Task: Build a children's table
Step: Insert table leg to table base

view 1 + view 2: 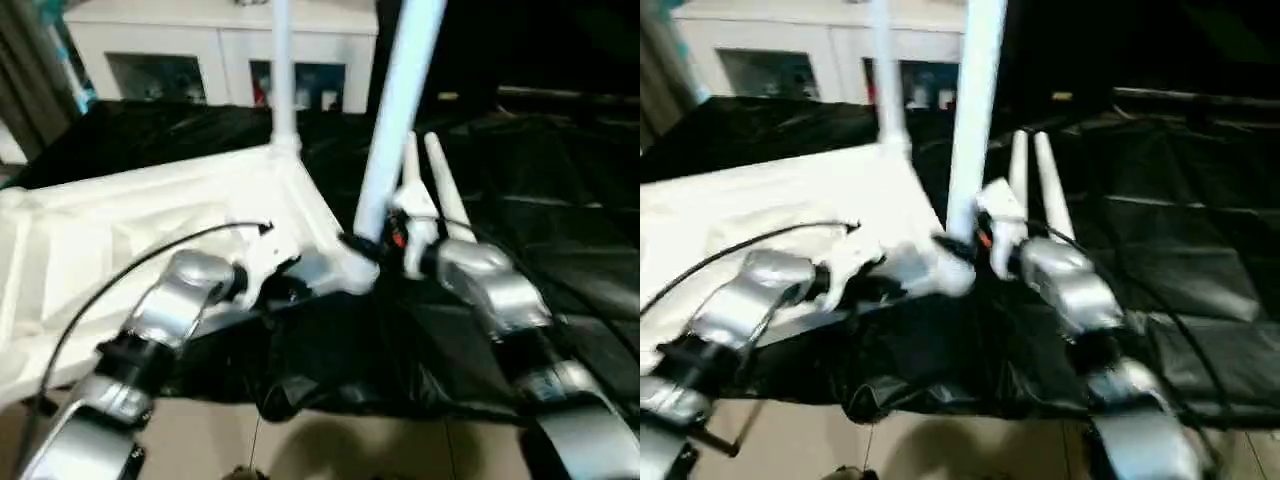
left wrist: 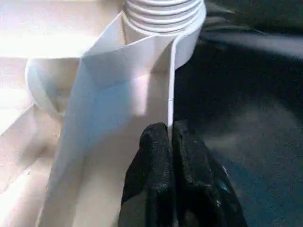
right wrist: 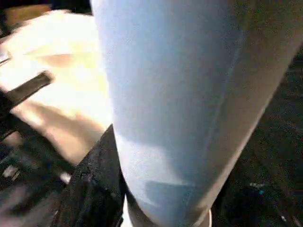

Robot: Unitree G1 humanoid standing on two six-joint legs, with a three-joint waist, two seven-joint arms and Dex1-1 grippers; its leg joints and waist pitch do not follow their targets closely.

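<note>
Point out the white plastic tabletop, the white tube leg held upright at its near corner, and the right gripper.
White plastic tabletop (image 1: 150, 215), left eye view, ribbed underside.
White tube leg (image 1: 395, 120), left eye view, mid-shaft.
Right gripper (image 1: 385, 238), left eye view, at the leg's base.

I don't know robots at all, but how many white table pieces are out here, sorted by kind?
Tabletop: 1
Upright legs: 2
Legs lying down: 2
Total: 5

both silver forearms reach forward and inward. the left gripper has its black fingers pressed together on a thin rim; the right gripper is closed around a leg.
</note>
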